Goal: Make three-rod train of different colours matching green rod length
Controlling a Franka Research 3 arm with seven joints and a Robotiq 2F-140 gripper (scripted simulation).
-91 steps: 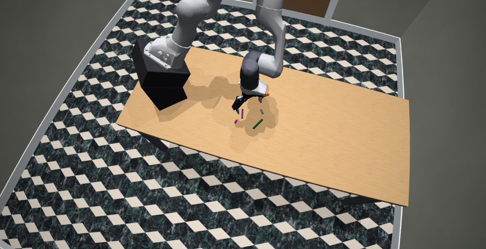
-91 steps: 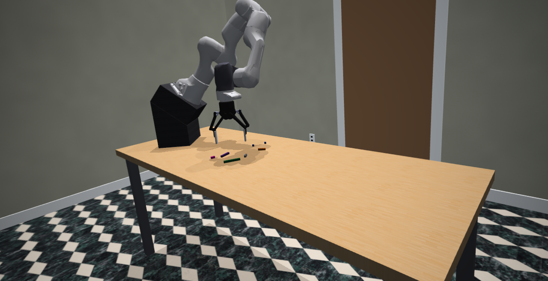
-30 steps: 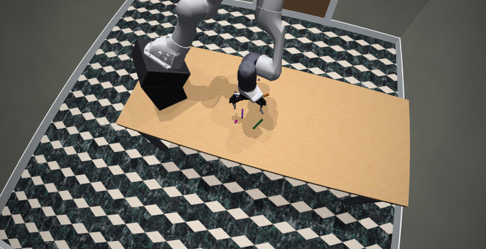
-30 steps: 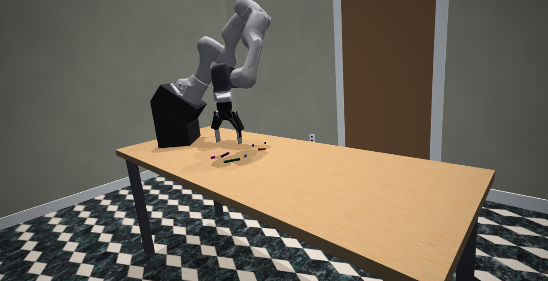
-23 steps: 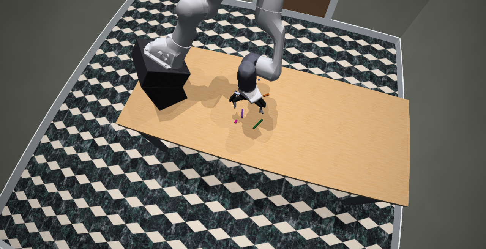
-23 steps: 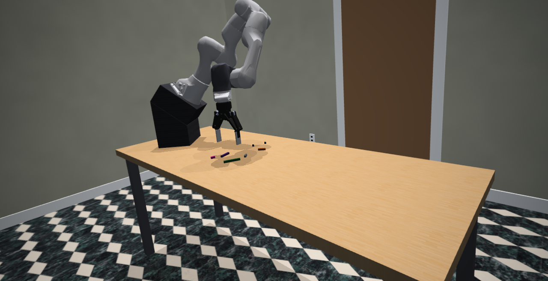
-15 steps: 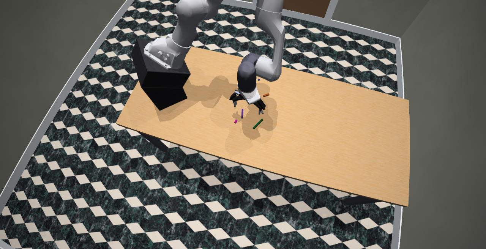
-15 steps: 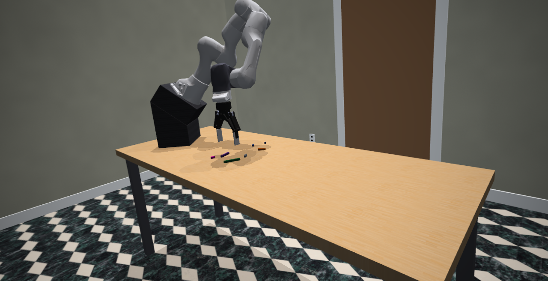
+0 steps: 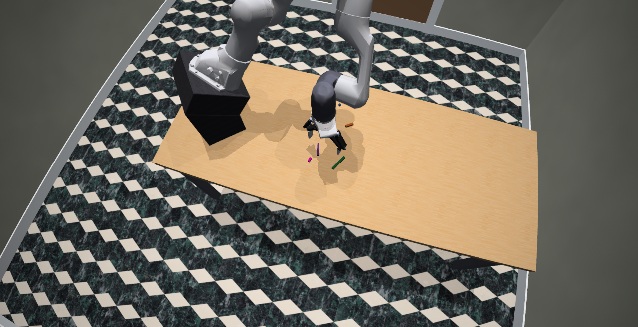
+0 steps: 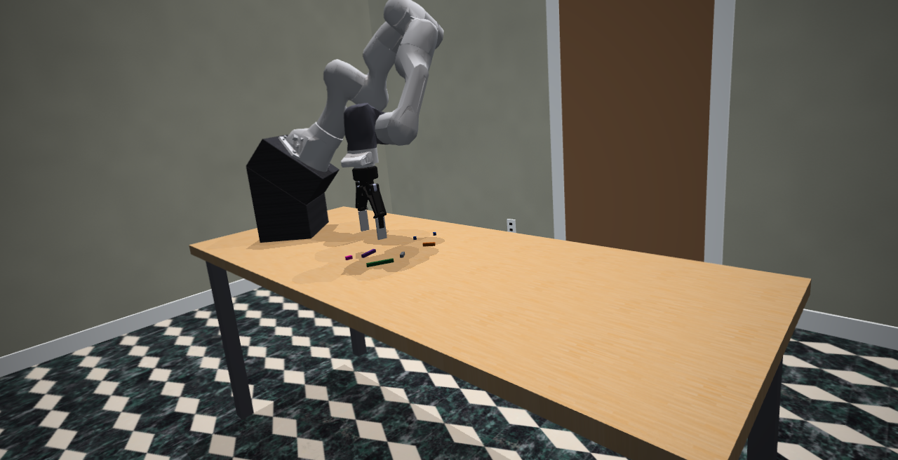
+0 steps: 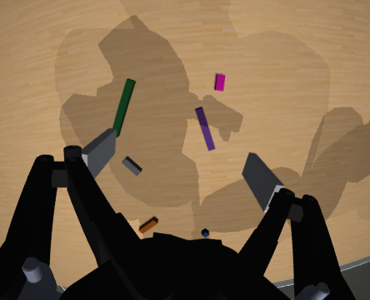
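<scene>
My gripper (image 9: 324,142) (image 10: 372,233) (image 11: 182,152) is open and empty above the table. The green rod (image 9: 338,162) (image 10: 379,262) (image 11: 123,107) lies flat; one fingertip overlaps its end in the wrist view. The purple rod (image 9: 318,148) (image 10: 368,253) (image 11: 205,129) lies near the short magenta rod (image 9: 309,159) (image 10: 348,257) (image 11: 220,82). The grey rod (image 10: 402,254) (image 11: 132,166) is hidden in the top view. The orange rod (image 9: 349,124) (image 10: 429,243) (image 11: 148,225) lies farther back. Two small dark blue rods (image 10: 414,238) (image 10: 434,233) lie behind it. All lie apart.
The wooden table (image 9: 446,182) (image 10: 565,306) extends far to the right of the rods. The robot's black base (image 9: 214,110) (image 10: 282,200) stands at its left end. The arm and its shadows cover part of the rod area.
</scene>
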